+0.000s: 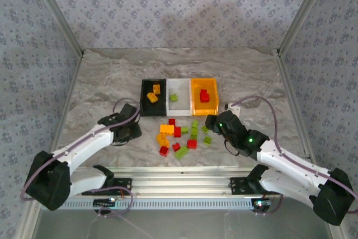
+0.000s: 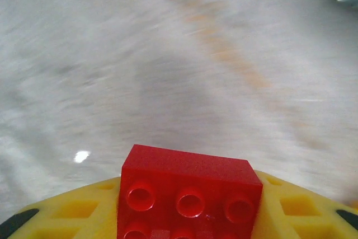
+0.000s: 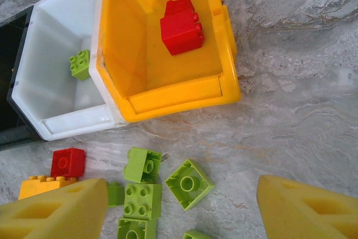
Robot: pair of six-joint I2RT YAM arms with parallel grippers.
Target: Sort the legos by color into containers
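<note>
While side by side, three containers (image 1: 182,107)

Three bins joined in row, mid-table (image 1: 100,82). Left bin (image 1: 145,106): two legos (image 1: 152,97) inside. Middle bin (image 1: 182,104): single lego (image 1: 174,97). Right bin (image 1: 196,103): stacked legos (image 1: 205,96). Loose legos (image 1: 177,132) scattered on table just before bins. Left gripper (image 1: 133,131) left of scatter, gripped lego (image 2: 189,194) between its fingers; right gripper (image 1: 211,122) right of scatter, before right bin.

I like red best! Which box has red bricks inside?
The orange-yellow box, rightmost. The white box holds a green brick, the black box orange ones.
</note>
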